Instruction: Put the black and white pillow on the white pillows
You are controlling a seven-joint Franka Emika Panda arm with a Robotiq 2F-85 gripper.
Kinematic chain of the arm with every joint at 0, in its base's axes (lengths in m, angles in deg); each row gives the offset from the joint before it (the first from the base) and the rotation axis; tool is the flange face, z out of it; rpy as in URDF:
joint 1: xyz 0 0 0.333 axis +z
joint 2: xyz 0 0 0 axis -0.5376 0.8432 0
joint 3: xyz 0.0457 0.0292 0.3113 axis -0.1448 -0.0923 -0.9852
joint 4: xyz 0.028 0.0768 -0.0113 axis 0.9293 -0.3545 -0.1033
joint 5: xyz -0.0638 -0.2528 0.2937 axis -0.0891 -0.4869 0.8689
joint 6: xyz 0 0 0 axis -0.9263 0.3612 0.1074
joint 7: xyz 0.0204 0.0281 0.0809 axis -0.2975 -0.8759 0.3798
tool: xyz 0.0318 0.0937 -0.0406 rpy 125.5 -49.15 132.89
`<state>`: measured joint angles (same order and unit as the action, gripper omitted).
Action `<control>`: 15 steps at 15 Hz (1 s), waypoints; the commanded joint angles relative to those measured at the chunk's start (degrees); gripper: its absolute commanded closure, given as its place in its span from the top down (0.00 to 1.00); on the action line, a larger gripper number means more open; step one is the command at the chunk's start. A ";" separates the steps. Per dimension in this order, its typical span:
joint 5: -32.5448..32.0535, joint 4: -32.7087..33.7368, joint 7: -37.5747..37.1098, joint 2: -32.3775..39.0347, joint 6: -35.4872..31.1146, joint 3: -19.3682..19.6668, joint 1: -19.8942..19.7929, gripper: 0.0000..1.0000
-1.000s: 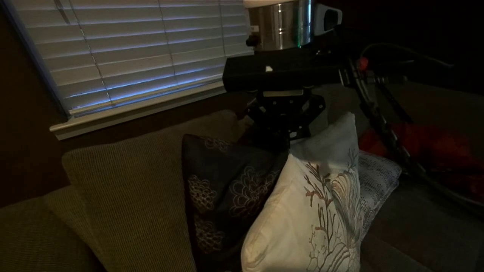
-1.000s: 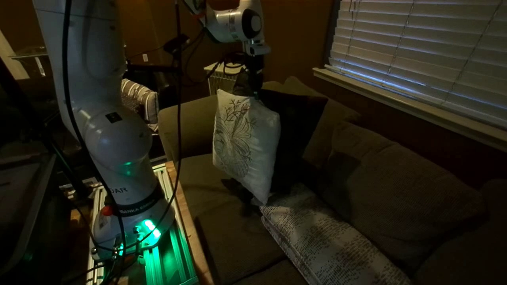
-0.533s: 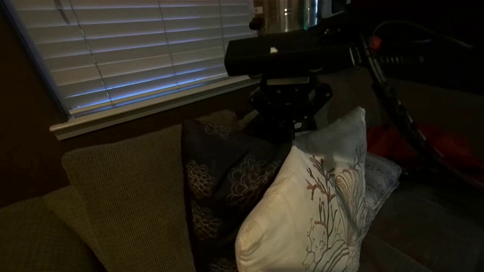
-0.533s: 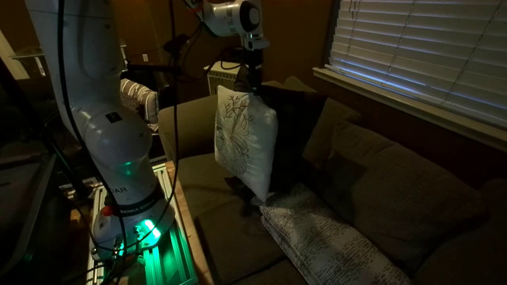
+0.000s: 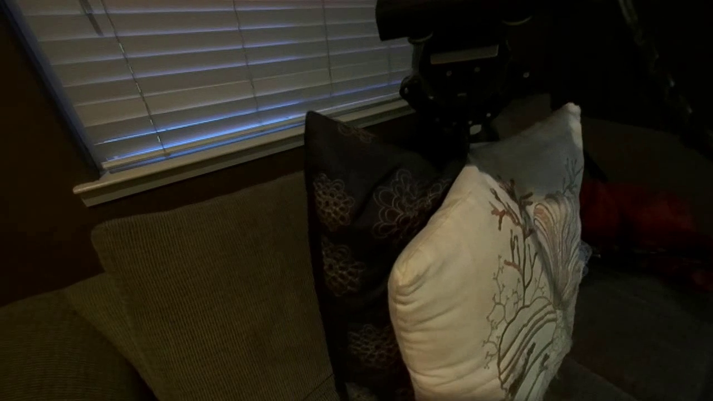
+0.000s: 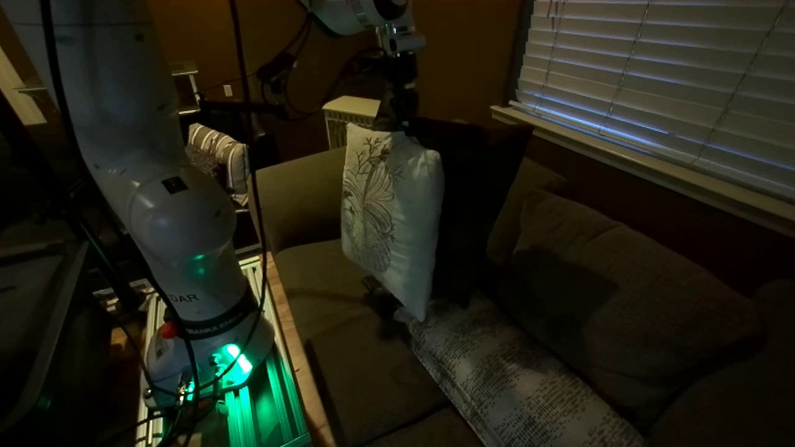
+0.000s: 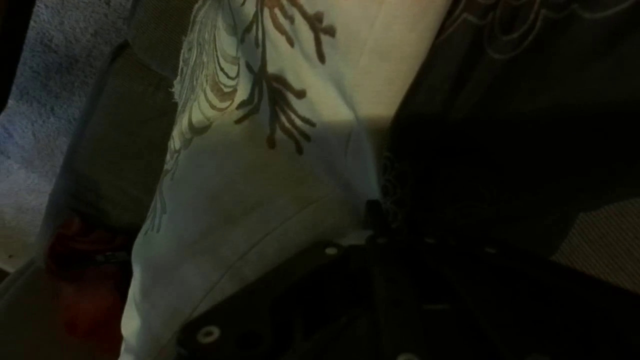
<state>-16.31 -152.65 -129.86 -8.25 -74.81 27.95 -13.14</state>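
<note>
The black and white pillow, cream with a dark branching design, hangs upright from my gripper, seen also in an exterior view. The jaws are shut on its top edge; their tips are dark in the wrist view. A dark pillow with flower outlines hangs close against its back at the jaws; I cannot tell if it is pinched too. The white pillows show as a speckled cushion lying flat on the sofa. The held pillow's lower corner overlaps its far end in view; contact cannot be told.
Sofa back cushions stand behind the speckled cushion, below a window sill. A small black object lies on the seat by the held pillow. Red cloth lies on the sofa. The robot base stands beside the seat.
My gripper has risen and shifted right in an exterior view, carrying the black and white pillow up. The dark flowered pillow has risen with it. The speckled cushion has stayed in place.
</note>
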 commanded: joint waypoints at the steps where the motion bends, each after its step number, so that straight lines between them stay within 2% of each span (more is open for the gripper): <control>1: -3.47 -0.80 0.31 -6.78 3.42 -1.30 -2.67 0.01; 15: -3.96 -8.21 7.19 -21.10 2.85 -0.05 -12.33 0.01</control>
<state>-18.36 -159.40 -125.13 -22.46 -72.75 28.13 -23.27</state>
